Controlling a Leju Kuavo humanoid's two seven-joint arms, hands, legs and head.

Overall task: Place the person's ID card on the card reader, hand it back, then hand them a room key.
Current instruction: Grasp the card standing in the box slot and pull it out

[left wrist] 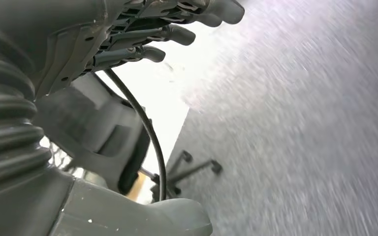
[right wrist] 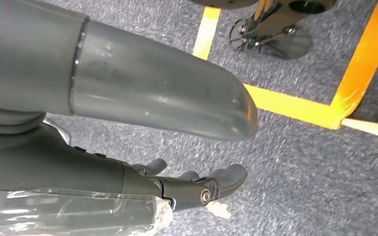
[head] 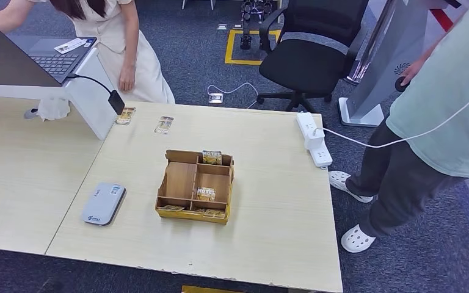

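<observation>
on the pale wooden table (head: pixel 269 201) a grey, rounded rectangular card reader (head: pixel 103 203) lies flat near the table's left part, well apart from the other items. beside it toward the middle stands a brown cardboard divided tray (head: pixel 180 180), open at the top, with several compartments. yellow-and-brown printed room key cards (head: pixel 206 194) sit in it: one upright in the far right compartment, one upright in the middle right compartment, and others lying flat in the near row. two more small printed cards (head: pixel 163 125) lie flat near the table's far edge, just beside a white raised counter (head: pixel 88 101) that carries an open dark laptop (head: pixel 55 58). whether either of these is the id card cannot be told. a white power strip (head: pixel 313 137) rests at the table's far right corner.

a person in a cream dress (head: pixel 125 43) stands behind the counter, and a person in a mint-green shirt (head: pixel 446 97) stands at the table's right side.

the left hand (left wrist: pixel 162 29) hangs over grey carpet (left wrist: pixel 300 123), fingers slightly curled and apart, grasping nothing. the right hand (right wrist: pixel 192 184) hangs above carpet with yellow floor tape (right wrist: pixel 295 105), fingers loosely extended and released.
</observation>
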